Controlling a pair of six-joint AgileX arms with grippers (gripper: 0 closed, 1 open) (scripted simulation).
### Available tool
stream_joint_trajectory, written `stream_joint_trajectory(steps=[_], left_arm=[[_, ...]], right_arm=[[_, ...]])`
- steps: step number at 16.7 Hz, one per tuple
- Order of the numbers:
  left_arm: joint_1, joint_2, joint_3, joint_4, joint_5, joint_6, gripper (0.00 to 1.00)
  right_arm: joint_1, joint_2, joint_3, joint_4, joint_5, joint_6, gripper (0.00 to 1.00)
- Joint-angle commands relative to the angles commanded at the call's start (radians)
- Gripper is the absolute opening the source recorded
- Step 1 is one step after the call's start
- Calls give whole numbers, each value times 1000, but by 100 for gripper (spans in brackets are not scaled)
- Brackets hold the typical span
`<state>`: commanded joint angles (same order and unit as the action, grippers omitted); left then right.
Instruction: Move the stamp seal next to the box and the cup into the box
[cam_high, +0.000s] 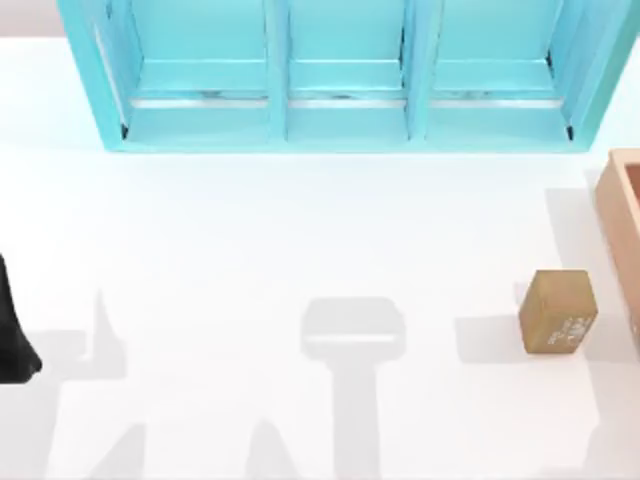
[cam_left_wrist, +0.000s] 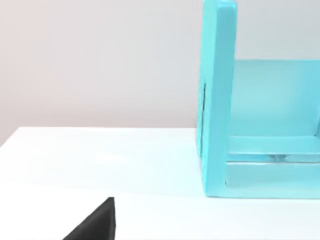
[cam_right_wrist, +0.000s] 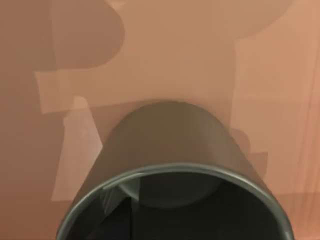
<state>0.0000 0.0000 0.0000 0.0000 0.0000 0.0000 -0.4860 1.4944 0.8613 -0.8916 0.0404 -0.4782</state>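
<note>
**A:** Start close in. What does the right wrist view give us?

**B:** The cup (cam_right_wrist: 175, 170), very near the camera, its dark hollow at the lower edge of the frame and its olive-grey wall rising toward the middle. Behind it is peach surface across the whole frame, which I take to be the inside of the box (cam_right_wrist: 165, 50). So the cup hangs or sits within the box, right beneath the right arm's wrist. I cannot tell whether that pincer is grasping the cup or has let go; its fingers are not plain to me.

**A:** So how should the step be done well?

**B:** In my judgement the cup should be low over the box floor and upright before release, then the arm should lift straight away so nothing tips it or catches a wall.

**A:** And the top view?

**B:** The stamp seal (cam_high: 558, 311) stands on the table (cam_high: 250, 250) at lower right, just beside the box (cam_high: 622, 215) at the right edge of the frame, pale markings on its near face. That half looks done.

**A:** The left arm?

**B:** Parked at the left edge of the top view, a dark shape (cam_high: 14, 340); its pincer's state I cannot tell. Farthest off, the turquoise shelf unit (cam_high: 340, 75) spans the top of the frame.
</note>
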Motion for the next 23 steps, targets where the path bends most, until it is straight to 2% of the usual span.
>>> stream_joint_trajectory(steps=[7,11,17,20,23], left_arm=[[0,0,0,0,0,0,100],[0,0,0,0,0,0,100],[0,0,0,0,0,0,100],[0,0,0,0,0,0,100],[0,0,0,0,0,0,100]], right_arm=[[-10,5,14,-2,-7,-6,100],[-47,0,134,-20,-49,-19,100],[-3,-44,350,-245,-66,-7,100],[-1,-61,361,-376,-24,-8,100],[-6,-74,340,-413,0,-7,100]])
